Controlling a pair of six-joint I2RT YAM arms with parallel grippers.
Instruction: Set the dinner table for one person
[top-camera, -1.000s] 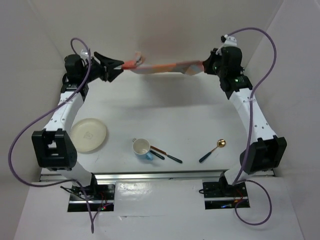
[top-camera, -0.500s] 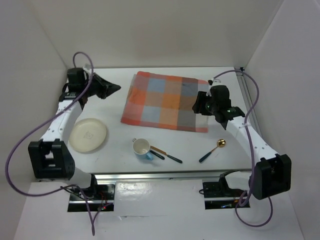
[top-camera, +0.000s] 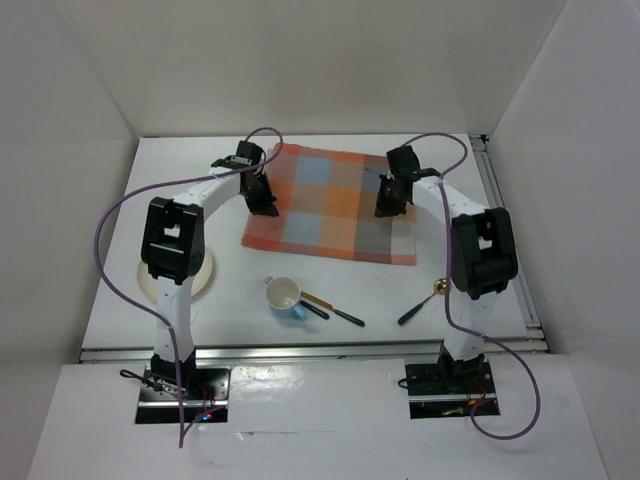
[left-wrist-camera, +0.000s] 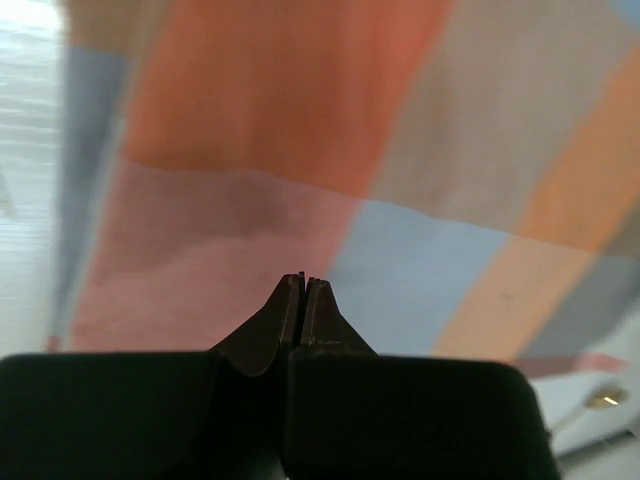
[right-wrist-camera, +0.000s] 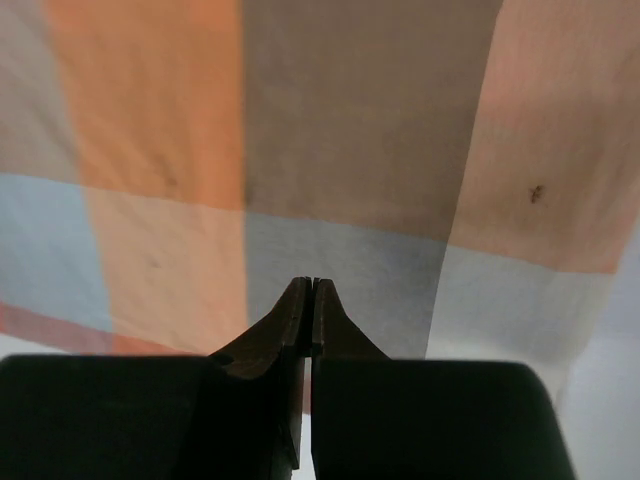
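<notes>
The dinner table (top-camera: 170, 160) is a white tabletop. An orange, grey and blue checked mat (top-camera: 330, 205) lies flat at its back middle. My left gripper (top-camera: 264, 197) hangs over the mat's left edge and my right gripper (top-camera: 387, 197) over its right part. In the left wrist view the left gripper (left-wrist-camera: 303, 281) is shut and empty above the cloth (left-wrist-camera: 300, 120). The right wrist view shows the right gripper (right-wrist-camera: 312, 284) the same way, shut with nothing in it, over the cloth (right-wrist-camera: 350, 130).
A cream plate (top-camera: 206, 272) lies at the left, mostly hidden by the left arm. A white and blue cup (top-camera: 285, 297) stands near the front, with dark-handled cutlery (top-camera: 335, 312) beside it. A gold spoon (top-camera: 425, 300) lies at the front right.
The mat, held stretched in the air between both grippers, has been laid flat and let go. Both arms swung in over the mat and both grippers shut.
</notes>
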